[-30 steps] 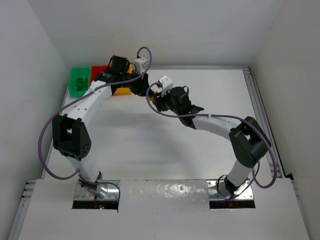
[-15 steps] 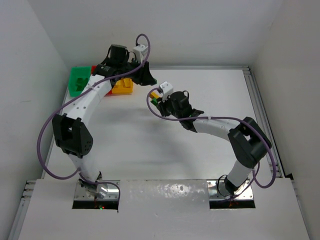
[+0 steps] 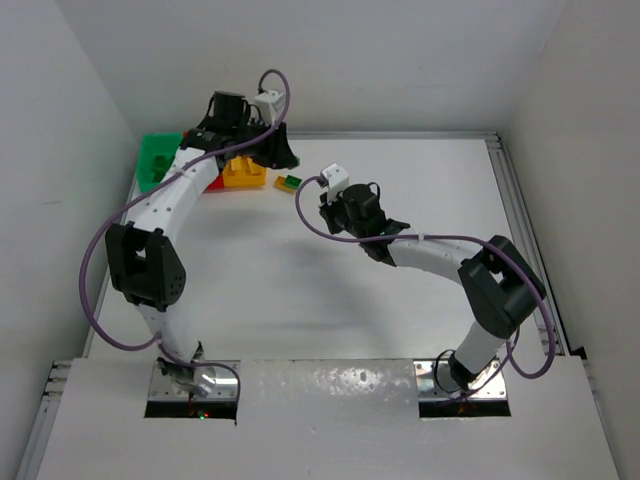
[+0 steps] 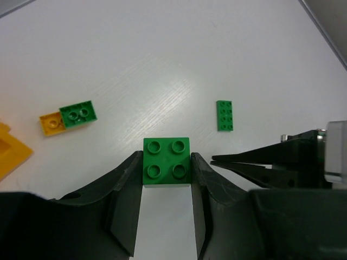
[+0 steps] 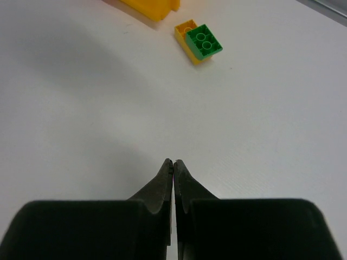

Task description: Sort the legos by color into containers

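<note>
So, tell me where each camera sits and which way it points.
Top: above, behind the robot, looking down on the table; left arm and right arm show.
Left wrist: looks down past the left claw, shut on a green brick.
Right wrist: looks along the table past the shut right claw.
Shared: all three show the green-on-yellow pair.

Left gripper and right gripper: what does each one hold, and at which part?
The left gripper holds a green brick by its two opposite sides. The right gripper is shut on nothing.

Glossy green plastic brick (image 4: 166, 161), yellow plastic bin (image 5: 152, 5), matt faintly grained table (image 4: 162, 59)
</note>
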Motion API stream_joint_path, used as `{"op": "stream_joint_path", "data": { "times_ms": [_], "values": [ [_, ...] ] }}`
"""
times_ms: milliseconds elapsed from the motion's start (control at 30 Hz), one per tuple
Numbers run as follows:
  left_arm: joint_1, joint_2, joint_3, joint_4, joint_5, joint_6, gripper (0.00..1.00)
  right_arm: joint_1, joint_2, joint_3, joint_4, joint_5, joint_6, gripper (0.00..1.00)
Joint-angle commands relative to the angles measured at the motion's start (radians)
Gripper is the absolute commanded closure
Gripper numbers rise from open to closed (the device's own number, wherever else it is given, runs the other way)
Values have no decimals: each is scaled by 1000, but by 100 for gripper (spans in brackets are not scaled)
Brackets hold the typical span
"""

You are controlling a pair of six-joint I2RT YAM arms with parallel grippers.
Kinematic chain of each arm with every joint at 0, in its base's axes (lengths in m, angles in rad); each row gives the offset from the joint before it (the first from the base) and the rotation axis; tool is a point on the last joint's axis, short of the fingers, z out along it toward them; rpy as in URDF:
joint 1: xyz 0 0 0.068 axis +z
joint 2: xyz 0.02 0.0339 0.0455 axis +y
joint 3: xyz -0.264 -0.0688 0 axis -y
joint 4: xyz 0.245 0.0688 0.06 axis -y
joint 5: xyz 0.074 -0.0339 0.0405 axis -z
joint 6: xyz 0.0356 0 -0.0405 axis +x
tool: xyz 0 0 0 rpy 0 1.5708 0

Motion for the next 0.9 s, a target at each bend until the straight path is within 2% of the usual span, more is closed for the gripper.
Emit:
{"op": "stream_joint_path", "data": {
  "times_ms": [0,167,267,433,567,667,867],
  "values": [
    [54,-2,14,31,-30,-27,100,0,-41,2,37,17,14,100],
    [212,43,88,54,-27,-71,100,-3,-41,13,25,13,26,100],
    [333,59,129,69,-113,-67,100,-3,-39,32,-6,2,35,100],
    [528,101,145,113,-147,-64,100,-3,-44,30,-11,6,54,100],
    [597,206,211,108,-231,-27,100,-3,-54,5,5,13,80,100],
    [619,317,318,102,-297,14,100,-3,-61,-6,-3,13,81,100],
    [634,464,437,180,-316,70,100,-2,-53,36,-92,32,78,100]
  ]
}}
